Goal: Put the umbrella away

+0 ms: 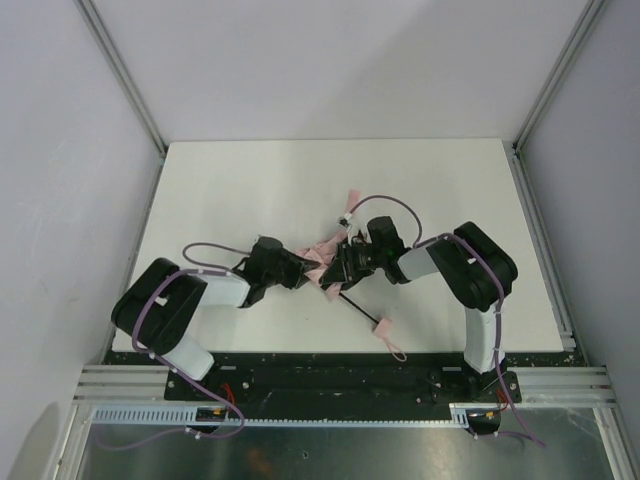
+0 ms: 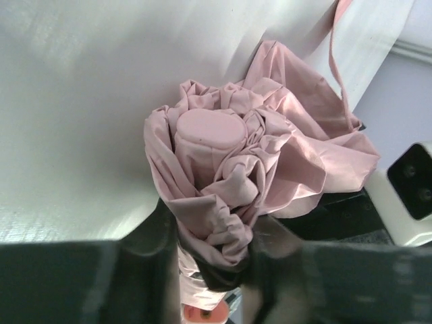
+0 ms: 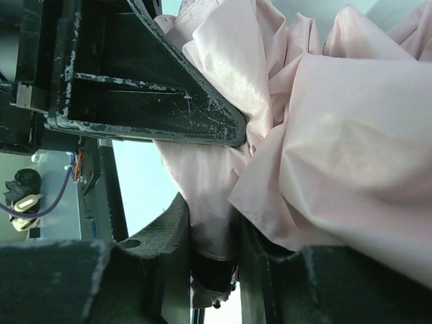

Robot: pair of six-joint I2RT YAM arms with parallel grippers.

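Pink umbrella (image 1: 318, 256) lies bunched mid-way across the surface (image 1: 240, 185), handle (image 1: 385, 328) toward the near edge; left claw (image 2: 216, 236) is closed on its gathered fabric, right claw (image 3: 212, 236) clamped narrowly on fabric opposite.

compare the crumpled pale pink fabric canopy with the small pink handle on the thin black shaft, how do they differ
The crumpled pale pink fabric canopy is clamped by the left gripper and the right gripper; the small pink handle lies free on the white table. The canopy is a big loose bundle; the handle is far smaller and lies nearer the arms' bases. Both are pale pink, joined by the thin black shaft.
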